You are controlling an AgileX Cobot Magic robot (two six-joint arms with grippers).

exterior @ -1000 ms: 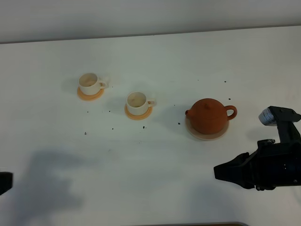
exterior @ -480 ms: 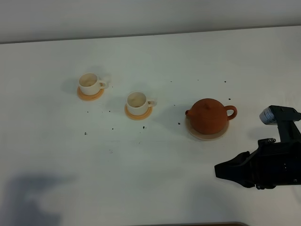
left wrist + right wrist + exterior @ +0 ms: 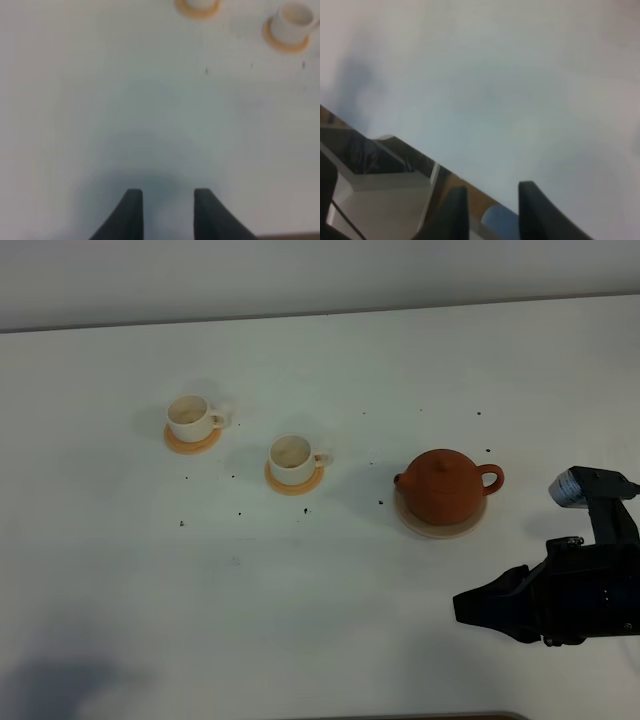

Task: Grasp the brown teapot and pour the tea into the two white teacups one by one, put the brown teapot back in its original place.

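Open and empty, the right gripper (image 3: pixel 462 606) hangs over the white table (image 3: pixel 300 620), on the camera side of the teapot and a little to its right, well apart from it. Its wrist view shows two dark fingers (image 3: pixel 455 210) with a moderate gap and nothing between them. The left gripper (image 3: pixel 164 192) does not show in the high view. Its own camera shows its jaws parted over bare table with nothing held.

The round, squat terracotta-brown clay teapot (image 3: pixel 443 485) sits upright on the large pale beige saucer (image 3: pixel 440 531), lid on, with the spout to the left and the loop handle to the right in the high view.

Left of the teapot stands a small cream-white teacup (image 3: pixel 290 456) on a small orange coaster (image 3: pixel 295 485). A matching second teacup (image 3: pixel 187 417) stands further left and slightly further back, on its own orange coaster (image 3: pixel 192 444). Both cups are upright.

Tiny dark specks (image 3: pixel 383 502) lie scattered on the table, one just left of the teapot's saucer.
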